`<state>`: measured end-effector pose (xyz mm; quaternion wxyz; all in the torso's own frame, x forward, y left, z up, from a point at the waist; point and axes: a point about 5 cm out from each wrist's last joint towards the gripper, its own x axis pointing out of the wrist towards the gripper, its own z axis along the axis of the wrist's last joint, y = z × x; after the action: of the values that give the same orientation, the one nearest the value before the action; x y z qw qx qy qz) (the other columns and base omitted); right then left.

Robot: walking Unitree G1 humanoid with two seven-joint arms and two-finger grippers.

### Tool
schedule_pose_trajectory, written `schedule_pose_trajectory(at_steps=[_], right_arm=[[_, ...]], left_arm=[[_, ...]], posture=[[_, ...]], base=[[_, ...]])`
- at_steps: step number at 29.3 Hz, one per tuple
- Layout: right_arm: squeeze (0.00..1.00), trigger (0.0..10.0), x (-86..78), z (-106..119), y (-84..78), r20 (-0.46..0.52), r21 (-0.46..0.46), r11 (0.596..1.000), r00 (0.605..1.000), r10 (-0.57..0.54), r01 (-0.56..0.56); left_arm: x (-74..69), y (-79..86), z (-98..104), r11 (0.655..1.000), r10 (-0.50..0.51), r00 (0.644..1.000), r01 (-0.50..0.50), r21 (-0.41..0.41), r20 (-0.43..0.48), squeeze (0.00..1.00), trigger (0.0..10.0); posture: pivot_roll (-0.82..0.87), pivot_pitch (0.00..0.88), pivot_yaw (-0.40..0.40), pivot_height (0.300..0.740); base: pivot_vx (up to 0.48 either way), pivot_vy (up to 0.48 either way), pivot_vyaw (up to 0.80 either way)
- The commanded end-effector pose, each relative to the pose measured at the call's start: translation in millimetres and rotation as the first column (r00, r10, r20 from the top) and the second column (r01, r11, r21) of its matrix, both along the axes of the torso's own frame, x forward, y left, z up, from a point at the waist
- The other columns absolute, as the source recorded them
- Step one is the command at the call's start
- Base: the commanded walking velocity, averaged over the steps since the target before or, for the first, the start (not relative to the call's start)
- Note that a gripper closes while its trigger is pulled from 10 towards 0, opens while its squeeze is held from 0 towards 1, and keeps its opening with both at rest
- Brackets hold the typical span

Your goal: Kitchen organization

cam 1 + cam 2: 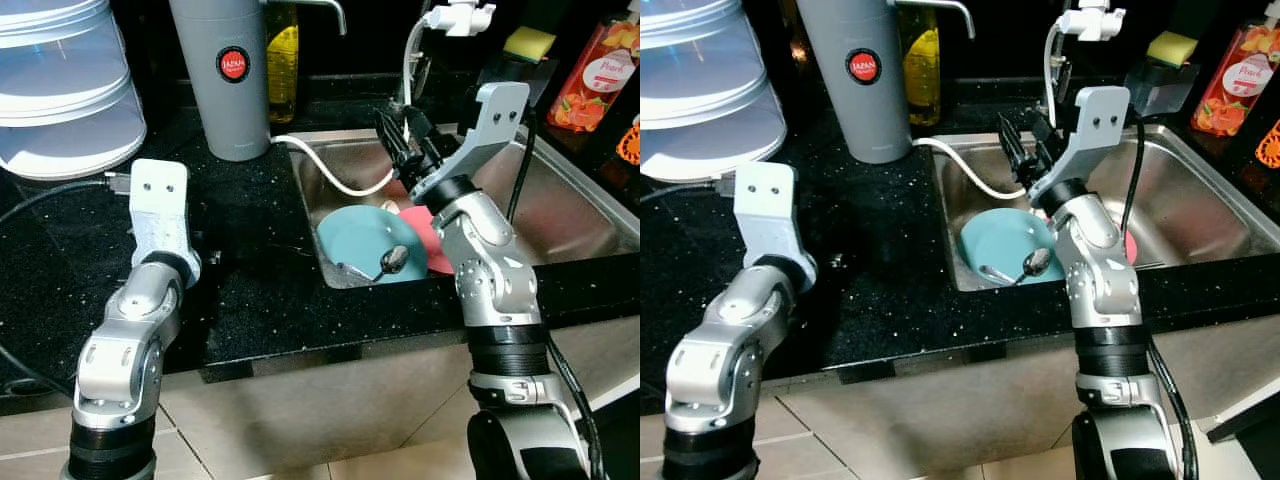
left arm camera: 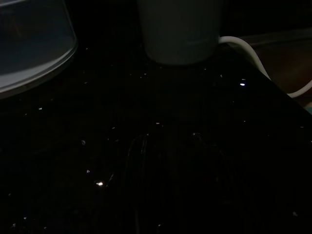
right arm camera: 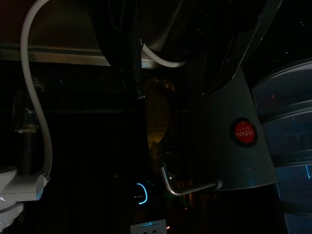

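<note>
A teal plate (image 1: 362,240) lies in the steel sink (image 1: 560,215) with a metal spoon (image 1: 388,262) across its front. A red plate (image 1: 432,245) lies partly under it, hidden in part by my right arm. My right gripper (image 1: 400,140) hovers open above the sink's back left corner, well over the plates, with nothing between its fingers (image 3: 124,53). In the right wrist view it faces the grey canister (image 3: 239,141). My left arm (image 1: 158,215) is held low over the black counter (image 1: 250,270); its gripper (image 2: 168,161) is only a faint dark shape.
The grey canister (image 1: 225,80) with a red label stands on the counter, and a white hose (image 1: 330,172) runs from it into the sink. Stacked translucent containers (image 1: 60,90) stand at the back left. A yellow bottle (image 1: 283,55), faucet (image 1: 455,18), sponge (image 1: 528,42) and orange bottle (image 1: 600,75) line the back.
</note>
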<state>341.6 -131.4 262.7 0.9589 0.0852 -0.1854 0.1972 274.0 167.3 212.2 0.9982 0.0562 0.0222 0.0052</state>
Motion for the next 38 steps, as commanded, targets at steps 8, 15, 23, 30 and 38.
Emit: schedule_pose_trajectory(at_steps=[8,15,23,30,38], right_arm=[[0.00,10.0,1.3,1,-1.8,0.008,0.011,1.000,1.000,-0.005,0.005],[0.00,10.0,1.1,2,-1.9,0.012,0.012,1.000,1.000,-0.004,0.003],[0.00,10.0,1.0,2,-1.9,0.013,0.012,1.000,1.000,-0.003,0.003],[0.00,10.0,1.4,1,-1.8,0.008,0.007,1.000,1.000,-0.003,0.003],[0.00,10.0,1.2,0,-1.6,0.004,0.008,1.000,1.000,-0.003,0.003]], left_arm=[[-5.0,-7.7,41,0.992,-0.063,0.947,0.023,0.127,0.316,0.00,10.0],[-10.0,-8.7,57,0.976,-0.083,0.886,-0.019,0.215,0.456,0.00,10.0],[-5.7,-7.4,44,0.989,-0.071,0.922,0.015,0.147,0.381,0.00,10.0],[-0.5,-19.9,5,0.993,-0.079,0.992,0.087,-0.079,0.102,0.00,10.0],[2.4,8.8,-18,0.992,0.123,0.989,-0.122,0.016,-0.080,0.00,10.0]], posture=[[0.16,0.000,-0.040,0.740],[0.16,0.000,-0.040,0.740],[0.16,0.000,-0.041,0.740],[0.17,0.000,-0.043,0.740],[0.17,0.000,-0.041,0.740]], base=[[0.000,0.000,0.00],[0.000,0.000,0.00],[0.000,0.000,0.00],[0.000,0.000,0.00],[0.000,0.000,0.00]])
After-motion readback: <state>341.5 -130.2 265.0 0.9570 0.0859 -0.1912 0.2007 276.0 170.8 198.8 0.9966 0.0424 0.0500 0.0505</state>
